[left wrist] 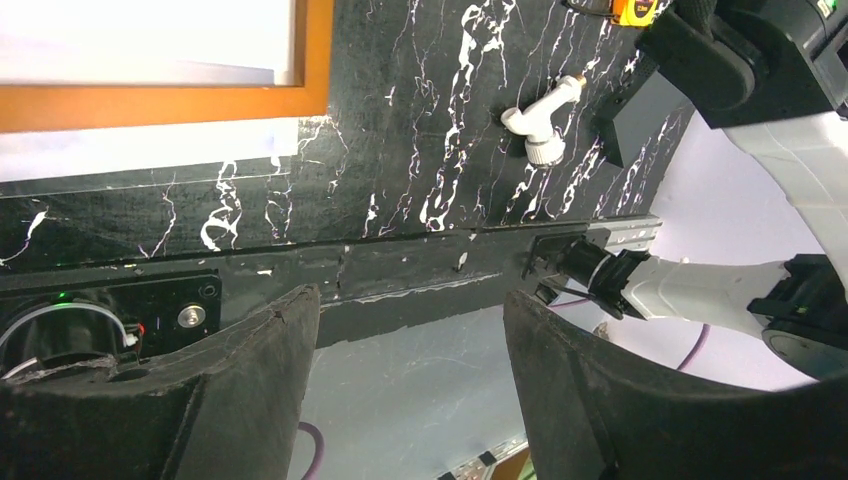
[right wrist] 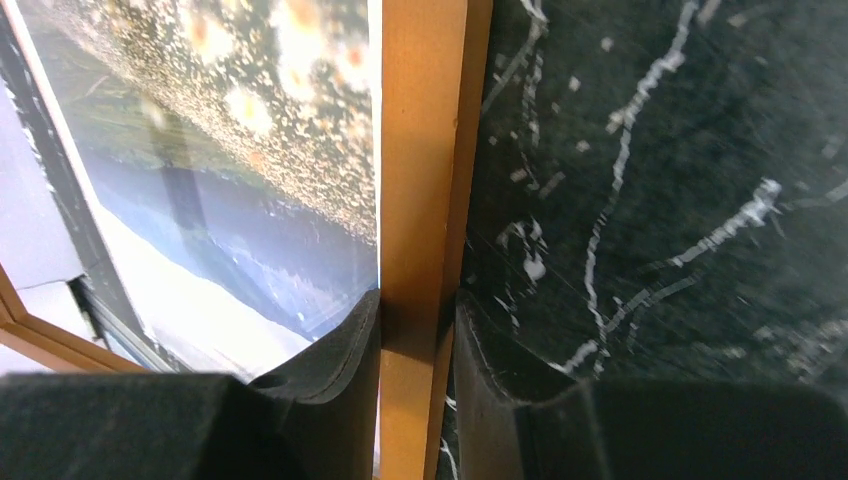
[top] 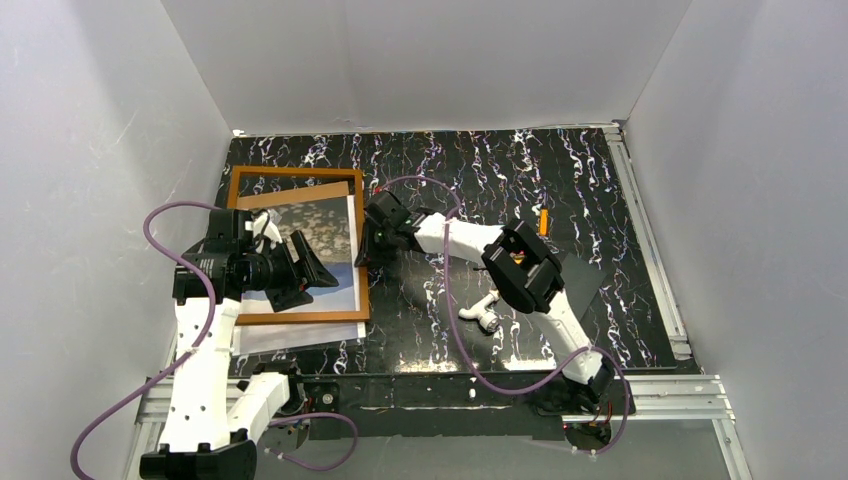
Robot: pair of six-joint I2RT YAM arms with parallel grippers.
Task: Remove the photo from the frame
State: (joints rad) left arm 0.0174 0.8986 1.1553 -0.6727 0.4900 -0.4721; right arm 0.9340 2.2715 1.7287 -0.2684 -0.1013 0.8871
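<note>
Reddish-brown wood marks the frame [top: 296, 317] on the left side of the black marbled table [top: 560, 180], with the photo [top: 325, 235] showing inside it. The right arm stretches leftward across the table. The right gripper [right wrist: 418, 340] is clamped on the frame's right rail, one finger on each side. The left arm bends over the frame, and the left gripper [left wrist: 410, 380] is spread wide, holding nothing.

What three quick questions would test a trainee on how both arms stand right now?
1. True or false: the right gripper pinches a rail of the frame between its fingers.
2. The left gripper is: A open, B shut, C out of view.
3. In the top view, which edge of the frame is pinched: left, right, near or far?
Key: 1 true; 2 A; 3 right.
</note>
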